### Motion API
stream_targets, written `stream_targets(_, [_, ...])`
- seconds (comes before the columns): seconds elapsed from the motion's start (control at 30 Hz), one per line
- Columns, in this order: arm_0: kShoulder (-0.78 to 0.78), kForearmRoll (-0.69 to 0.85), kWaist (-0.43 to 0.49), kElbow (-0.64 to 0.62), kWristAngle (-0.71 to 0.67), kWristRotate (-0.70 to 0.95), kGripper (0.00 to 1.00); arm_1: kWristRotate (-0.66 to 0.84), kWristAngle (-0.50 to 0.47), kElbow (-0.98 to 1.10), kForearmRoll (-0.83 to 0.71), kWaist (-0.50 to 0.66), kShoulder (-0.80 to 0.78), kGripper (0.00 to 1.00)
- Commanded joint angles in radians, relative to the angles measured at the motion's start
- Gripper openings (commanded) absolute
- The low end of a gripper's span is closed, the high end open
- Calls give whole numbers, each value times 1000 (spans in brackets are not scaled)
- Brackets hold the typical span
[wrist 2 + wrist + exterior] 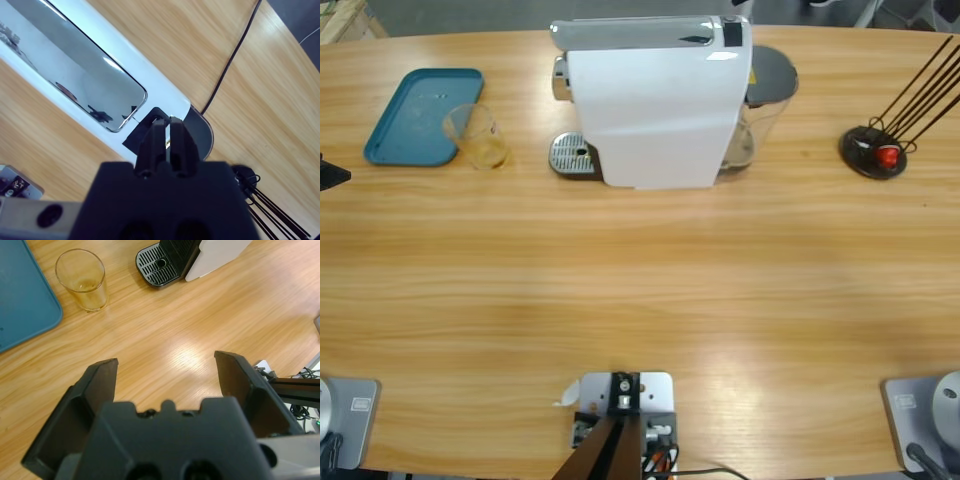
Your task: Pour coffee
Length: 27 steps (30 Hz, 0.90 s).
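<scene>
Machine [655, 105]: white coffee maker at the far middle of the table [640, 290], with a silver lever [635, 33] along its top and a black patch [732, 32] at the lever's right end.
Drip tray [572, 155]: perforated metal grille at the machine's left foot, nothing standing on it.
Tumbler [475, 135]: clear, upright, left of the drip tray and touching the right edge of the blue tray [415, 115]; pale yellowish liquid in its lower part.
Coffee: the pale liquid in the tumbler may be weak coffee; none can be seen elsewhere.
Water tank [765, 100]: grey, on the machine's right side.
Rack [875, 150]: black round base at the far right with thin dark rods and a red piece on it.
Left gripper [167, 372]: jaws spread wide over bare wood, holding nothing, well apart from the tumbler [82, 280].
Right gripper [165, 137]: jaws pressed together, tips at the black patch [145, 132] above the lever [75, 75].
Writing: none readable.
</scene>
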Motion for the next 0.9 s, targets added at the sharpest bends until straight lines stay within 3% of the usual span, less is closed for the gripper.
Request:
stream_targets(0.03, [-22,-15,-14,39,12,18,830,-16,17,-4,14,2,53,0])
stream_targets(0.47, [-20,-15,-14,39,14,18,830,-18,20,-1,12,2,47,0])
stream_targets(0.63, [-87,-20,-14,42,71,17,830,2,-41,35,-78,2,-96,0])
stream_targets(0.67, [-118,-28,-14,47,82,15,830,14,-41,57,-102,2,-134,94])
stream_targets(0.7, [-150,-41,-13,58,87,12,830,37,-44,83,-118,2,-167,605])
stream_targets(0.73, [-174,-57,-10,70,90,9,840,59,-52,110,-124,2,-196,825])
stream_targets(0.8, [-195,-108,-1,97,89,-5,915,78,-51,208,-153,2,-263,992])
stream_targets(0.9, [-177,-261,65,191,81,-43,981,128,-44,433,-255,2,-386,988])
